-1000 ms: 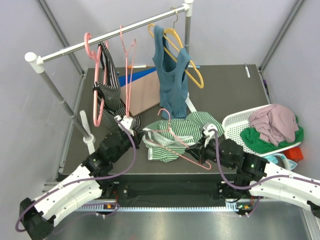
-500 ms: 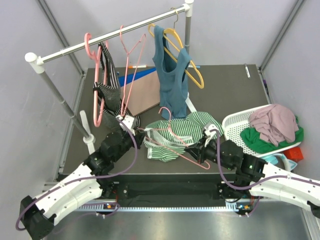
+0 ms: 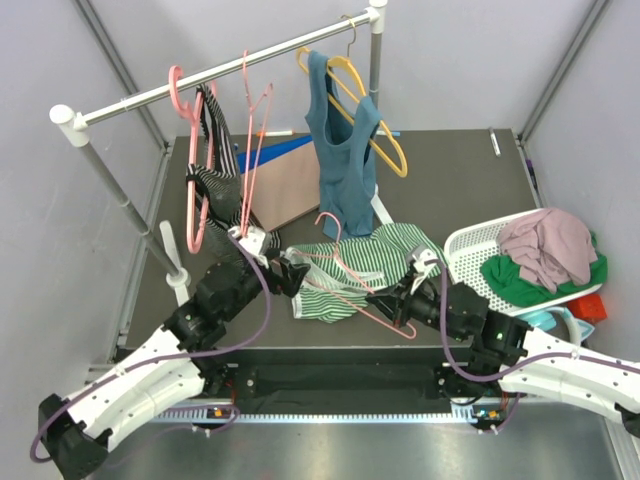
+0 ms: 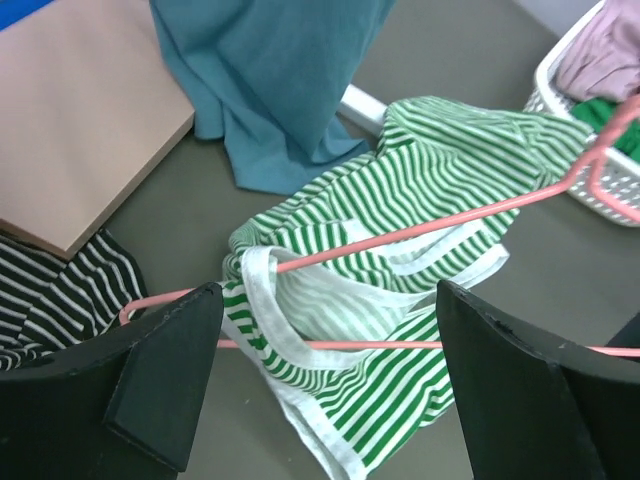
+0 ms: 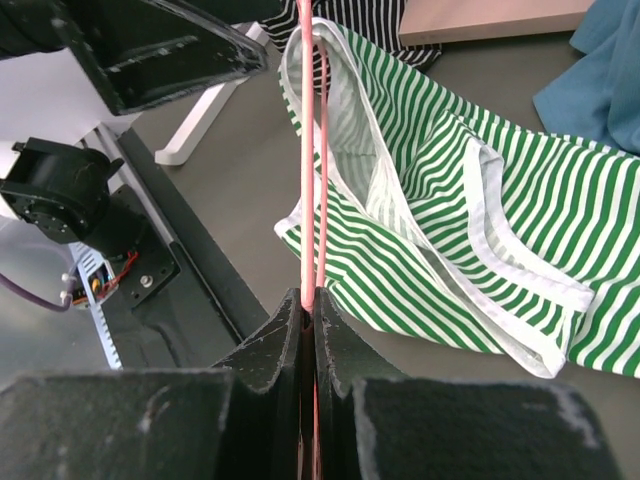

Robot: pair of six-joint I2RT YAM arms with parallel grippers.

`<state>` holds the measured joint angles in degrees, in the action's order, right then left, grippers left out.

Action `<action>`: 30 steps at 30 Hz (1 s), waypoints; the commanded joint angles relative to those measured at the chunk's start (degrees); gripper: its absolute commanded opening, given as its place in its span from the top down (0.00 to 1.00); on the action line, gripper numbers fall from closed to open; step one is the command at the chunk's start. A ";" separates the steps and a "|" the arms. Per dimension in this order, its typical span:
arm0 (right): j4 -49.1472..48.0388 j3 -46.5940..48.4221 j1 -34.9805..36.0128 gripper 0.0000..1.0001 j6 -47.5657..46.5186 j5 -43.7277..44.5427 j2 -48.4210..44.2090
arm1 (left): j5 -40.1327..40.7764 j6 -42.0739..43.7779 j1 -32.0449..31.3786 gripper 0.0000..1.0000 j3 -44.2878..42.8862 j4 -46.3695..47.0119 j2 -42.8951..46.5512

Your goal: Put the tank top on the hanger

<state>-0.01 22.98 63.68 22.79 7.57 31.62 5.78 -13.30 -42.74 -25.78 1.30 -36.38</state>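
The green-and-white striped tank top (image 3: 375,255) lies crumpled on the dark table, and the thin pink hanger (image 4: 380,345) is threaded through it. One white-trimmed strap (image 4: 270,320) is looped over the hanger's bar. My left gripper (image 3: 292,274) stands wide open at the hanger's left end, its fingers (image 4: 165,365) either side of the strap and bar and touching neither. My right gripper (image 5: 312,305) is shut on the hanger's (image 5: 305,150) right arm, with the tank top (image 5: 480,230) just beyond it.
A clothes rail (image 3: 220,70) crosses the back, carrying a teal tank top (image 3: 345,150) on a yellow hanger, a black-and-white striped garment (image 3: 215,170) and spare pink hangers (image 3: 255,120). A brown board (image 3: 295,180) lies behind. At the right stands a white basket (image 3: 470,245) of clothes.
My left gripper has gone from shut to wide open and let go at the hanger's left end. The right gripper keeps its hold, shifted slightly nearer.
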 commanded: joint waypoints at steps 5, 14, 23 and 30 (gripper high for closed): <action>-9.90 -2.06 -0.05 1.00 1.29 -1.68 1.08 | -10.43 0.38 0.11 0.07 -0.32 9.94 2.28; -15.81 -4.26 -0.05 1.00 2.61 -4.14 3.01 | -13.51 -0.76 0.03 0.06 -1.20 17.06 -4.83; -17.74 -4.79 -0.05 1.00 2.88 -4.93 5.21 | -15.97 -2.43 0.03 0.07 -0.32 22.07 -6.33; -20.03 -4.79 -0.05 1.00 3.32 -5.90 7.14 | -15.36 -4.01 0.03 0.10 -0.15 24.80 -9.23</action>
<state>-13.65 17.98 63.64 25.34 3.07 38.30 -9.43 -15.90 -42.74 -25.76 20.71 -44.18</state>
